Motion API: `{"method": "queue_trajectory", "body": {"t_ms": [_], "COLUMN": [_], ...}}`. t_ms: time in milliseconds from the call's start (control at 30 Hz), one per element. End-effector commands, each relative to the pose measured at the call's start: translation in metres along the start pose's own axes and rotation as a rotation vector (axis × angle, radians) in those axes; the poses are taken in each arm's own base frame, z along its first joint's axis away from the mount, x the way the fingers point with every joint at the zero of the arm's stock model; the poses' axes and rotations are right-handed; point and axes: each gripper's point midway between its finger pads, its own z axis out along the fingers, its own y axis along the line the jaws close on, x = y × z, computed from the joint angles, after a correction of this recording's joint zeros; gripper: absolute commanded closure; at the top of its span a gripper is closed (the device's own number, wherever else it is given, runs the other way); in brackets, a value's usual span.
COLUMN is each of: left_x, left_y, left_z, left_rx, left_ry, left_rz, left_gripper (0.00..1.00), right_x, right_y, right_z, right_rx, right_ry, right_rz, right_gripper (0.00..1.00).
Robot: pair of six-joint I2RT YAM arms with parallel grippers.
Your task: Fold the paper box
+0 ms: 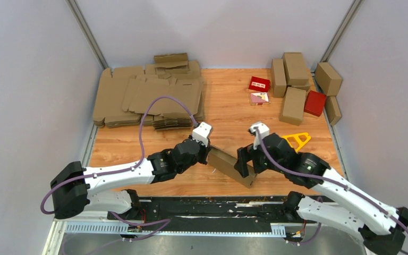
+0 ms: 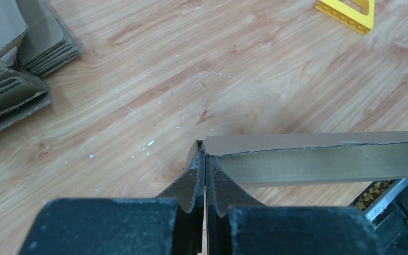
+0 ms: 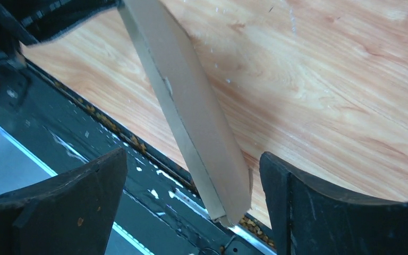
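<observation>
The paper box (image 1: 228, 166) is a long brown cardboard box shape with depth, held edge-up just above the wooden table's near edge, between the two arms. My left gripper (image 1: 208, 154) is shut on its left end; in the left wrist view the fingers (image 2: 204, 159) pinch a corner of the box (image 2: 319, 159), which runs off to the right. My right gripper (image 1: 247, 167) is open around the other end. In the right wrist view the box (image 3: 196, 117) passes between the wide-apart fingers (image 3: 192, 156), touching neither.
A stack of flat brown blanks (image 1: 149, 95) fills the back left. Finished brown boxes (image 1: 292, 79) and red boxes (image 1: 315, 102) stand at the back right. A yellow plastic piece (image 1: 297, 139) lies near the right arm. A black rail (image 1: 207, 204) borders the near edge.
</observation>
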Motion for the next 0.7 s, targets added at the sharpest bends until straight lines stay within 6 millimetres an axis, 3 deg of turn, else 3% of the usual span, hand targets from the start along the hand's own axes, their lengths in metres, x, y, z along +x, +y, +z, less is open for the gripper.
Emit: {"method": "queue_trajectory", "body": {"t_ms": [0, 233, 333, 433, 567, 667], "left_x": [0.026, 0.027, 0.027, 0.028, 0.028, 0.029], "left_y": [0.003, 0.001, 0.001, 0.001, 0.001, 0.001], "left_z": [0.001, 0.002, 0.002, 0.002, 0.003, 0.003], "left_rx": [0.006, 0.016, 0.018, 0.018, 0.014, 0.016], "left_ry": [0.071, 0.070, 0.069, 0.069, 0.070, 0.068], "left_rz": [0.042, 0.043, 0.040, 0.039, 0.039, 0.035], "left_gripper": [1.00, 1.00, 1.00, 1.00, 1.00, 1.00], "right_x": [0.002, 0.008, 0.012, 0.016, 0.020, 0.023], "right_y": [0.017, 0.018, 0.009, 0.004, 0.003, 0.003], "right_z": [0.011, 0.021, 0.020, 0.017, 0.014, 0.014], "right_rx": [0.003, 0.251, 0.377, 0.494, 0.594, 0.647], "right_ry": [0.040, 0.105, 0.143, 0.154, 0.150, 0.147], "right_rz": [-0.163, -0.375, -0.453, -0.499, -0.564, -0.603], "right_gripper": [0.04, 0.09, 0.21, 0.23, 0.35, 0.50]}}
